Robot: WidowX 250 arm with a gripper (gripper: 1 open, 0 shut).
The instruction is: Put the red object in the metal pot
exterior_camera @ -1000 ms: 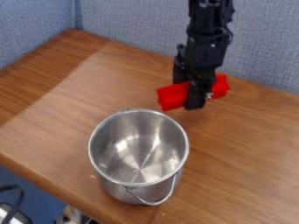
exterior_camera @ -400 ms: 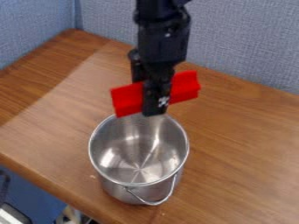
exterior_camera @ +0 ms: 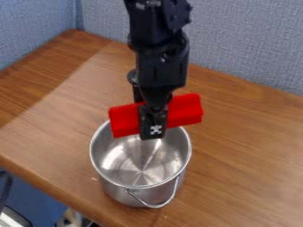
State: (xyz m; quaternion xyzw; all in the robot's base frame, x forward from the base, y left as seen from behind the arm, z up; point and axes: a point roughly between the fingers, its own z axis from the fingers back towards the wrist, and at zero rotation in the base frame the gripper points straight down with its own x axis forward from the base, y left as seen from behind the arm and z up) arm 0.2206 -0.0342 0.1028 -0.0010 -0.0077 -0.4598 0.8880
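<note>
The red object (exterior_camera: 180,112) is a bright red long block, held level in the air just above the rim of the metal pot (exterior_camera: 140,163). My gripper (exterior_camera: 153,121) comes down from above and is shut on the block's middle, its black fingers covering the centre of the block. The shiny round pot stands on the wooden table directly beneath, its brushed inside empty and its thin wire handle hanging at the front.
The wooden table (exterior_camera: 59,84) runs from the far left to the right. Its front edge passes close by the pot, and a blue-grey wall stands behind it.
My gripper has carried the red block from the back right of the table forward and left, and it now hangs low over the pot's opening.
</note>
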